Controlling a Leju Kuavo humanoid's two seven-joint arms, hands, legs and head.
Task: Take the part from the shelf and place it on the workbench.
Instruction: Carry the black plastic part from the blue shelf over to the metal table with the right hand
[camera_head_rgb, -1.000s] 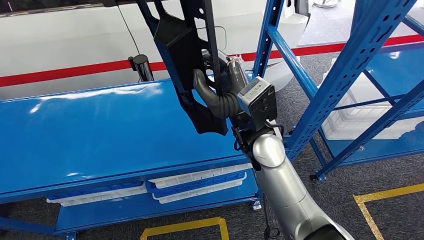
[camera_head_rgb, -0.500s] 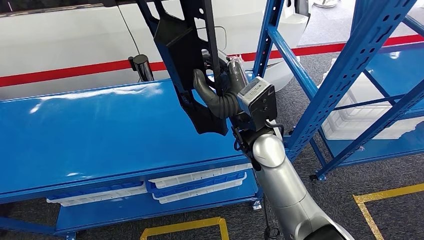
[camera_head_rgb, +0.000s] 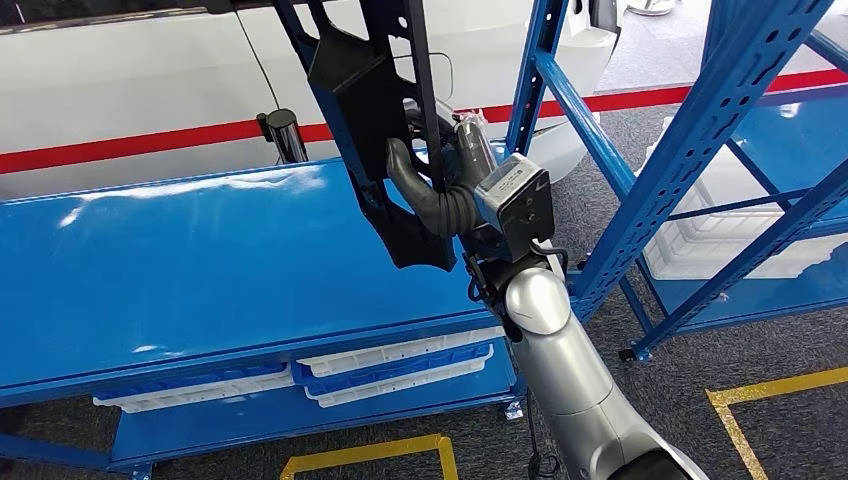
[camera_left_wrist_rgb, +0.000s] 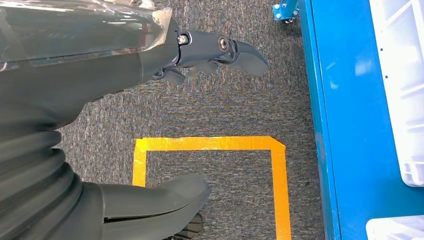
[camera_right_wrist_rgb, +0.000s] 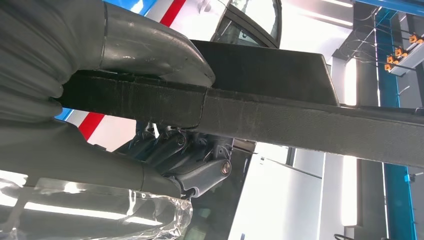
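A long black plastic part (camera_head_rgb: 375, 110) hangs upright in the air above the right half of the blue workbench (camera_head_rgb: 180, 270). My right hand (camera_head_rgb: 440, 175) grips it, thumb wrapped over its near edge and fingers behind. In the right wrist view the thumb (camera_right_wrist_rgb: 150, 52) lies over the part's textured black edge (camera_right_wrist_rgb: 300, 122) and the fingers (camera_right_wrist_rgb: 195, 152) close under it. The part's lower end is well above the bench top. In the left wrist view my left hand (camera_left_wrist_rgb: 150, 115) hangs over the carpet, its fingers (camera_left_wrist_rgb: 225, 50) apart and holding nothing.
A blue shelf rack (camera_head_rgb: 700, 150) stands to the right with a white tray (camera_head_rgb: 720, 240) on its low level. White and blue trays (camera_head_rgb: 400, 365) sit on the bench's lower shelf. A white car with a red stripe (camera_head_rgb: 150, 135) is behind. Yellow tape (camera_left_wrist_rgb: 210, 145) marks the floor.
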